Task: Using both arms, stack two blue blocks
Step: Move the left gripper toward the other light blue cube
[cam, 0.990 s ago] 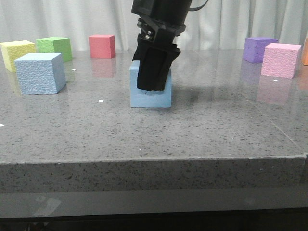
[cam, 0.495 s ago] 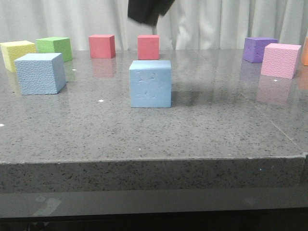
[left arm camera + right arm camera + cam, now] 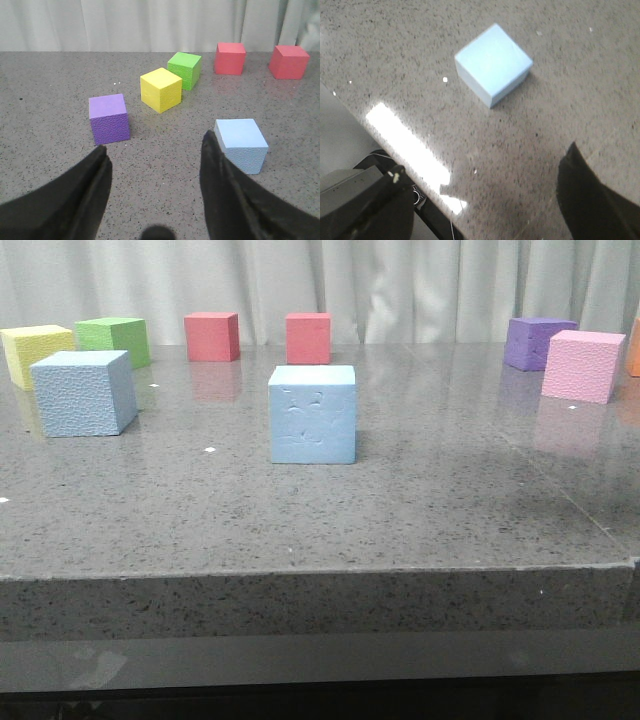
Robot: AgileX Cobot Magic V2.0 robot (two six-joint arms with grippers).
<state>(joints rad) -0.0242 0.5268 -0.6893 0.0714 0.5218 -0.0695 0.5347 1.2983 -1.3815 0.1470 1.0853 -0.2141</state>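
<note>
Two sky-blue blocks stand apart on the grey table, one at the middle and one at the left. No gripper shows in the front view. My left gripper is open and empty above the table; the left blue block sits just beyond and beside one of its fingertips. My right gripper is open and empty, high over the table's front edge, with the middle blue block well ahead of it.
Yellow, green and two red cubes stand along the back. A purple and a pink cube stand at the right. Another purple cube lies ahead of the left gripper.
My right gripper, which was down around the middle blue block, has let it go and risen out of the front view. The block stays in place on the table.
</note>
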